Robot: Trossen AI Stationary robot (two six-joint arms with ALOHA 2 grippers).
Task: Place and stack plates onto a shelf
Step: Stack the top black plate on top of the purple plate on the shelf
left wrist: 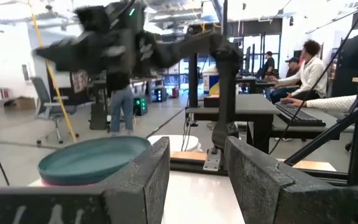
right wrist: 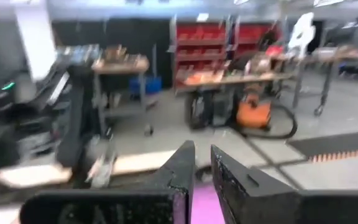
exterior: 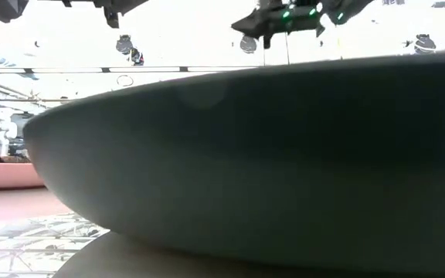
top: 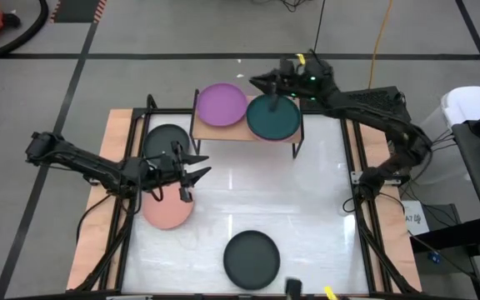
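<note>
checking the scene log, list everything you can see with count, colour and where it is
shelf: 1, light wood top, black legs, far edge of table
purple plate: 1, on shelf, left side
dark teal plate: 1, on shelf, right side
charcoal plates: 2, one near left of shelf, one at near edge
salmon pink plate: 1, left on table
white table: 1, wooden edges
left pincer: above pink plate, open
right pincer: above shelf, fingers close together

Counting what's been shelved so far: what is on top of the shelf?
In the high view, a purple plate and a teal plate sit side by side on the shelf. The left wrist view shows a pink edge under the teal one; any further plates beneath are hidden.
</note>
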